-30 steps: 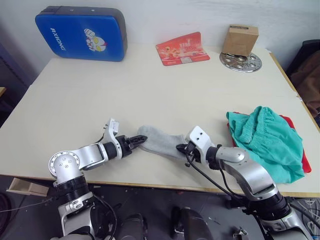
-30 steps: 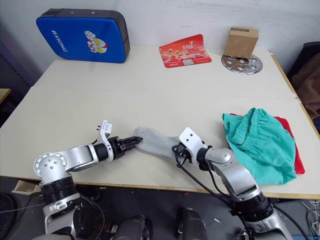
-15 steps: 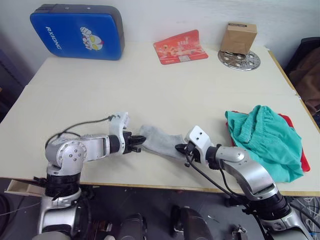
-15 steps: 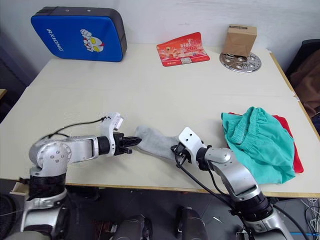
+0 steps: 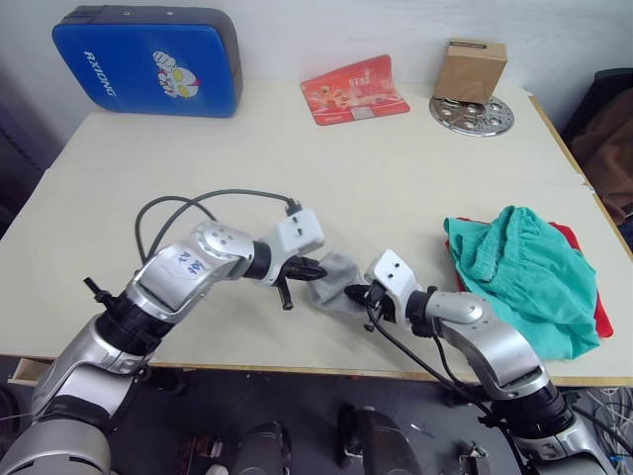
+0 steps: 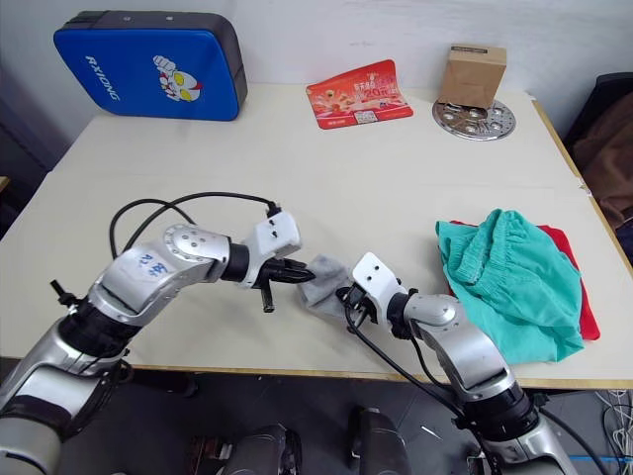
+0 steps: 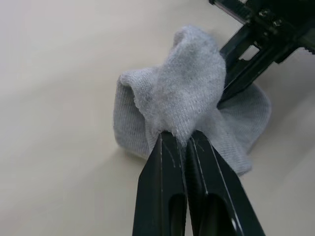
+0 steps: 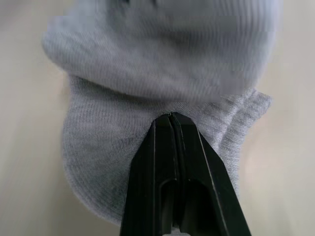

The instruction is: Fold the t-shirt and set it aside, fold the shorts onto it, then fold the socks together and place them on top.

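Socks (image 5: 334, 286): bunched grey bundle on the near desk (image 5: 148, 178), pinched from both sides. Right tool (image 5: 359, 295) is clenched on the near end of the knit; in its wrist view the fingers (image 8: 170, 142) meet tight on the cloth. Left tool (image 5: 312, 270) is likewise clamped on the opposite end, fingers (image 7: 179, 147) closed with a fold of sock rising between them.

Change: a second ago the socks lay stretched long between the two tools; the left tool has since carried its end over toward the right tool, so the length is now doubled up. Judgement: sock fold is nearly made; placing on the pile remains.

Beyond the right tool, well apart: the teal shorts (image 5: 524, 277) heaped on the red t-shirt (image 5: 593, 297), of which just an edge shows. The heap looks loose, so the socks could slide off.

Far side of the desk, well beyond both tools: blue padded case (image 5: 148, 61), red printed card (image 5: 353, 92), cardboard box (image 5: 472, 71) on a metal disc (image 5: 473, 116). The right tool lies between the socks and the pile.
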Robot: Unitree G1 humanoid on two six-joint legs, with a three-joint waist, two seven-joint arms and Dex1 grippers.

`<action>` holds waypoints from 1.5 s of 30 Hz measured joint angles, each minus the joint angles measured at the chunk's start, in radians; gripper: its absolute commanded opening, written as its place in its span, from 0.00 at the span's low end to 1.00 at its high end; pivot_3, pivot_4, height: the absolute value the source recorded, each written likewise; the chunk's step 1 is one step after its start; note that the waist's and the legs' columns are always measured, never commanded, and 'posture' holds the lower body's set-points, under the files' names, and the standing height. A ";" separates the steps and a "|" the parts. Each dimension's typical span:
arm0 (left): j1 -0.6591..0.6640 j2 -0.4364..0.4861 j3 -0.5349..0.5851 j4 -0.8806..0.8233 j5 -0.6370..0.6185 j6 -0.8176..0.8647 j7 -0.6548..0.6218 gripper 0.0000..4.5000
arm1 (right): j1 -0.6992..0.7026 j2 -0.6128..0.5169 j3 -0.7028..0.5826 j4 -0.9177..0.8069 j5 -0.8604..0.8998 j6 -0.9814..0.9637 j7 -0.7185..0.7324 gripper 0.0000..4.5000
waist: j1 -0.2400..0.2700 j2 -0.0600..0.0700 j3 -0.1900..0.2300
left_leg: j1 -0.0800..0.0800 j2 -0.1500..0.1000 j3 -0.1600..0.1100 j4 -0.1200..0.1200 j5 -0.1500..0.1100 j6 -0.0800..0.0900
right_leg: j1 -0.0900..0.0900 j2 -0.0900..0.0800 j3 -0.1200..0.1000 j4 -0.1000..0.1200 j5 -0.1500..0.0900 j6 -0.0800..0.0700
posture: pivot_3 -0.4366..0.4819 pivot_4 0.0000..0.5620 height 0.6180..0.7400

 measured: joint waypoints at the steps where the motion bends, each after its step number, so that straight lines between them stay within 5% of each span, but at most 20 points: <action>1: -0.013 -0.014 -0.024 0.011 0.025 -0.024 -0.029 0.00 | 0.001 0.000 0.000 -0.001 -0.001 -0.001 -0.001 0.00 | -0.001 0.000 0.000 | 0.000 0.000 0.000 0.000 0.000 0.001 | 0.000 0.000 0.000 0.000 0.000 0.000 | 0.48 0.27 1.00; 18: -0.041 -0.172 -0.070 0.222 0.259 -0.211 -0.179 0.00 | 0.165 -0.050 -0.135 -0.246 0.021 0.161 -0.081 0.00 | 0.007 0.000 0.000 | -0.008 -0.001 -0.004 0.007 0.000 0.009 | -0.001 -0.001 -0.004 -0.002 0.002 0.003 | 0.48 0.27 1.00; 24: -0.037 -0.189 -0.054 0.243 0.284 -0.215 -0.202 0.00 | 0.023 -0.023 -0.235 -0.292 0.073 0.281 -0.124 0.00 | 0.003 0.000 0.000 | -0.007 -0.001 -0.004 0.007 0.000 0.010 | -0.001 -0.001 -0.004 -0.001 0.001 0.003 | 0.48 0.27 1.00; 32: -0.036 -0.217 -0.041 0.253 0.299 -0.211 -0.223 0.00 | -0.087 0.085 -0.123 -0.239 0.106 0.316 -0.162 0.00 | 0.006 0.000 0.000 | -0.009 -0.002 -0.005 0.007 0.000 0.010 | -0.001 -0.002 -0.005 0.000 0.002 0.004 | 0.48 0.27 1.00; 44: -0.005 -0.201 0.175 0.189 0.076 -0.024 -0.367 0.75 | 0.029 0.012 -0.067 -0.149 0.065 0.167 -0.122 0.00 | 0.002 0.000 0.000 | -0.009 -0.001 -0.005 0.008 0.000 0.010 | -0.001 -0.001 -0.005 -0.001 0.002 0.004 | 0.48 0.27 1.00; 45: -0.013 -0.196 0.203 0.196 0.058 -0.025 -0.376 0.75 | 0.033 0.006 -0.068 -0.151 0.066 0.164 -0.119 0.00 | 0.002 0.000 0.000 | -0.008 -0.001 -0.005 0.008 0.001 0.009 | -0.001 -0.001 -0.005 -0.001 0.002 0.004 | 0.48 0.27 1.00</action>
